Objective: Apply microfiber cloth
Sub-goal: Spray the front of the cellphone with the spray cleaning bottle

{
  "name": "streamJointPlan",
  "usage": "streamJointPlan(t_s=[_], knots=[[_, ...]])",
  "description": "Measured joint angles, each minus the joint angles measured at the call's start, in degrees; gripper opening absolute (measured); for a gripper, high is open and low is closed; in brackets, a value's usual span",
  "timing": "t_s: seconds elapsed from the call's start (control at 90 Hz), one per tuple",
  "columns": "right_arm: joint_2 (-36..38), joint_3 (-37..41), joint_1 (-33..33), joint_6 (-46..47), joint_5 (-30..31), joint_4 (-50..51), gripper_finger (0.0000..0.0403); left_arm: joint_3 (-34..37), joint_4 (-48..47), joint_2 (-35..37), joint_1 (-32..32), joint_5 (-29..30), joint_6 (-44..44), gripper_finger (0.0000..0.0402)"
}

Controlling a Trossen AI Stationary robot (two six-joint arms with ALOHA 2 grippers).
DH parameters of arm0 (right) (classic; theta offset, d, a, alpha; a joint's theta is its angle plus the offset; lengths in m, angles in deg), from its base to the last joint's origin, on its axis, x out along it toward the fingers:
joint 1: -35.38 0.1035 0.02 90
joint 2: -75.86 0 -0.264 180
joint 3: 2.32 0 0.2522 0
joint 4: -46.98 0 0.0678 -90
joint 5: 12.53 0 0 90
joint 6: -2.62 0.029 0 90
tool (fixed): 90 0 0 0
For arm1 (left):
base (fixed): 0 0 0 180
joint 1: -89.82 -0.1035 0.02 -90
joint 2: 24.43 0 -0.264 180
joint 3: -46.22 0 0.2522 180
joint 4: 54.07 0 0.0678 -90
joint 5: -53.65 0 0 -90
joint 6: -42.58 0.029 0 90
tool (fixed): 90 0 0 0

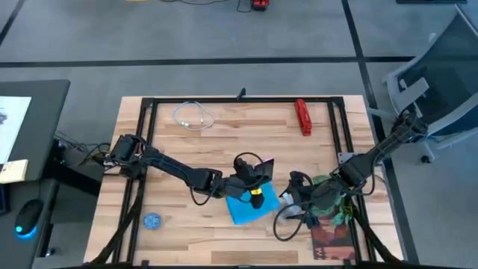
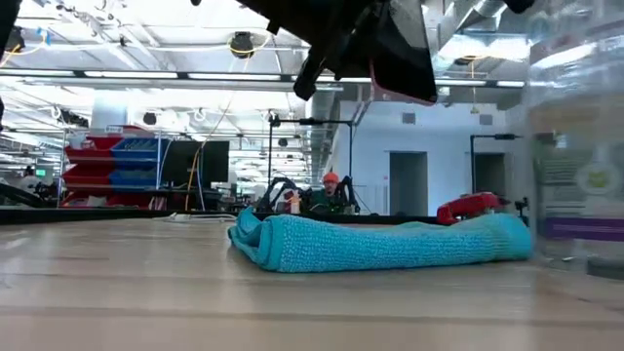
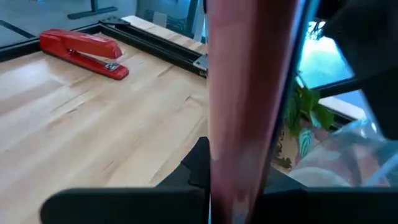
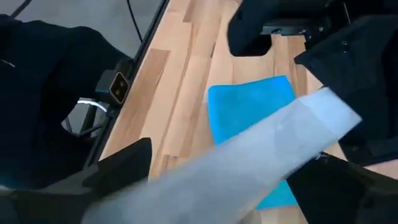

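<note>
The sky-blue microfiber cloth (image 1: 250, 207) lies folded flat on the wooden table (image 1: 224, 134) near its front middle; the low view shows the cloth (image 2: 380, 242) resting on its underside. Above its far edge my left gripper (image 1: 248, 179) is shut on a black smartphone (image 1: 262, 169), which hangs clear of the cloth (image 2: 400, 54). Just right of the cloth my right gripper (image 1: 297, 199) is shut on a clear plastic bottle (image 4: 249, 162), seen blurred at the right of the low view (image 2: 575, 146). My left gripper pinches the smartphone between its two fingers. In the left wrist view the phone stands on edge, and its pinkish back (image 3: 249, 124) runs up from the fingers. The fingers come level from the table's left, and the phone is lifted clear. My right gripper holds the clear bottle across its whitish body (image 4: 205, 180), between the two fingers (image 4: 118, 165). It comes in from the table's right. Whether the bottle's base rests on the table I cannot tell.
A red stapler (image 1: 302, 117) lies at the far right and a white cable (image 1: 193, 116) at the far left. A small round blue disc (image 1: 152, 220) sits near the front left. Under my right arm lies a leaf-patterned item (image 1: 330, 224). A black frame (image 1: 239, 99) borders the table.
</note>
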Motion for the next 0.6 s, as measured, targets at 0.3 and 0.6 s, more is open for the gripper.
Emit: streamJointPlan(t_s=[0.3, 0.6], knots=[[0.1, -0.2, 0.0, 3.1, 1.8, 2.8, 0.0198, 0.0, -1.3, 0.0, 0.0, -1.3, -0.1, 0.0008], [0.1, -0.1, 0.1, 2.0, 1.8, 2.3, 0.0246, 0.0, -2.0, 0.0, 0.2, -1.6, 0.3, 0.0008]])
